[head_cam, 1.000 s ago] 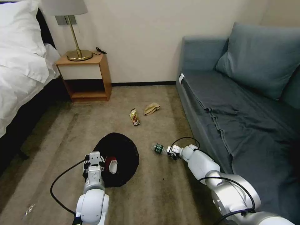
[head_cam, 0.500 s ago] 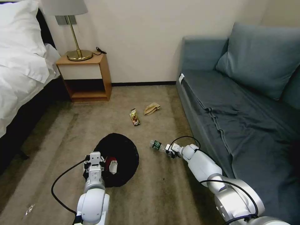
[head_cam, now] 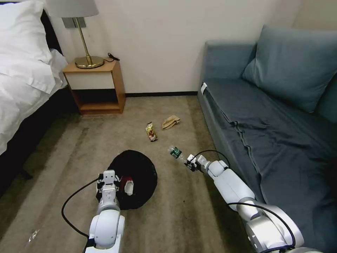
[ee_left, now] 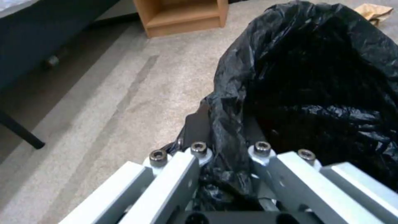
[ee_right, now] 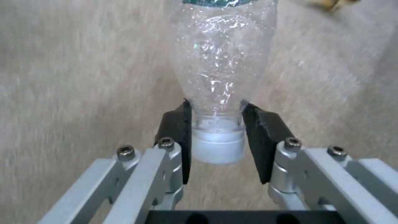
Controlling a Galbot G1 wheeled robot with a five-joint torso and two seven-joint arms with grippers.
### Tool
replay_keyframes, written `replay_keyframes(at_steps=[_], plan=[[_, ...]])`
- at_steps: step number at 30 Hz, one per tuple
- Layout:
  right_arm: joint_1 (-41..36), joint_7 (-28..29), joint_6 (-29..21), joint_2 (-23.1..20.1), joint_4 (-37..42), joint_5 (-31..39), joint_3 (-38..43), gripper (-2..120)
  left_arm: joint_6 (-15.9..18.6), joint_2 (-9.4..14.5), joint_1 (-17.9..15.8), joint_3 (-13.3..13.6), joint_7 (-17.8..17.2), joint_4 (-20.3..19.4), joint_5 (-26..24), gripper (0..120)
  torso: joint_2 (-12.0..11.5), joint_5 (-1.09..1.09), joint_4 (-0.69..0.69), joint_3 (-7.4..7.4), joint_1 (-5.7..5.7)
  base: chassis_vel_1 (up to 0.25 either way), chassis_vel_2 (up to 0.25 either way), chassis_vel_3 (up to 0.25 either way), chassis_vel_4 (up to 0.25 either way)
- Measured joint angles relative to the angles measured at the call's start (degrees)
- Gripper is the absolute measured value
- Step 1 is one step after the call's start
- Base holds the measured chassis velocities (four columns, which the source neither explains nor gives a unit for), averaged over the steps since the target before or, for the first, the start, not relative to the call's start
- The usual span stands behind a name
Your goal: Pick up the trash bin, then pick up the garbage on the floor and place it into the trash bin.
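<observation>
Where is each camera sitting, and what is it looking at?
Head view: on the robot's head, looking down at the carpet; both arms show, left gripper on the trash bin, right gripper holding the bottle.
Left wrist view: on the left arm, facing the bin's black bag; its fingers pinch the rim.
Right wrist view: on the right arm, facing the bottle; pads clamp its neck.
Shared: bin and bottle each appear in the head view too.

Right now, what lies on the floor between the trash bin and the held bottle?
Bare carpet. In the head view nothing sits between the trash bin and the clear bottle clamped in the right hand.
</observation>
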Motion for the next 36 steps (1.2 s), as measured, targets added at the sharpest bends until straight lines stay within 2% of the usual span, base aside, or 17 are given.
replay_keyframes(at_steps=[11,16,17,19,20,21,23,28,29,31,36], plan=[[-2.11,3.11,6.33,-0.27,4.02,13.03,2.62,26,-0.18,0.0,-3.43,0.44,-0.21,3.02,-1.82,4,0.0,0.0,0.01,0.0,0.0,0.0,0.0,0.0,0.0],[-6.88,6.4,6.76,-0.87,15.24,20.65,0.94,26,-0.1,0.0,-6.2,1.28,-0.2,5.17,-3.56,4,0.0,-0.01,0.0,0.0,0.0,0.0,0.0,0.0,0.0],[-6.88,6.4,6.76,-0.87,15.24,20.65,0.94,26,-0.1,0.0,-6.2,1.28,-0.2,5.17,-3.56,4,0.0,-0.01,0.0,0.0,0.0,0.0,0.0,0.0,0.0],[-9.62,8.63,5.44,-1.26,23.64,24.25,-0.81,26,0.22,0.0,-7.73,2.19,-0.38,6.09,-4.41,4,0.0,-0.02,0.0,0.01,0.0,0.0,0.0,0.0,0.0],[-9.62,8.63,5.44,-1.26,23.64,24.25,-0.81,26,0.22,0.0,-7.73,2.19,-0.38,6.09,-4.41,4,0.0,-0.02,0.0,0.01,0.0,0.0,0.0,0.0,0.0],[-10.85,9.76,4.42,-1.28,27.63,25.5,-1.45,26,0.36,0.0,-8.01,2.63,-0.52,6.08,-4.79,4,0.0,-0.03,0.0,0.01,0.0,0.0,0.0,0.0,0.0],[-11.45,10.31,3.9,-1.25,29.58,26.04,-1.79,26,0.46,0.0,-8.07,2.89,-0.58,5.87,-5.02,4,0.0,-0.05,0.0,0.01,0.0,0.0,0.0,0.0,0.0],[-14.41,13.68,1.14,-0.46,40.73,30.27,-4.42,26,1.06,-0.02,-7.79,3.79,-0.44,2.93,-5.69,4,0.0,-0.02,-0.01,0.01,0.0,0.0,0.0,0.0,0.0],[-14.41,13.68,1.14,-0.46,40.73,30.27,-4.42,26,1.06,-0.02,-7.79,3.79,-0.44,2.93,-5.69,4,0.0,-0.02,-0.01,0.01,0.0,0.0,0.0,0.0,0.0],[-16.92,14.83,-0.52,-0.03,47.4,32.43,-5.92,26,1.68,-0.01,-7.91,3.83,-0.61,2.07,-5.87,4,0.0,-0.03,0.01,0.01,0.0,0.0,0.0,0.0,0.0],[-20.06,15.65,-1.86,0.34,52.66,33.16,-7.24,26,1.9,-0.01,-8.34,3.74,-0.47,1.65,-6.3,4,0.0,-0.01,-0.01,0.01,0.0,0.0,0.0,0.0,0.0]])
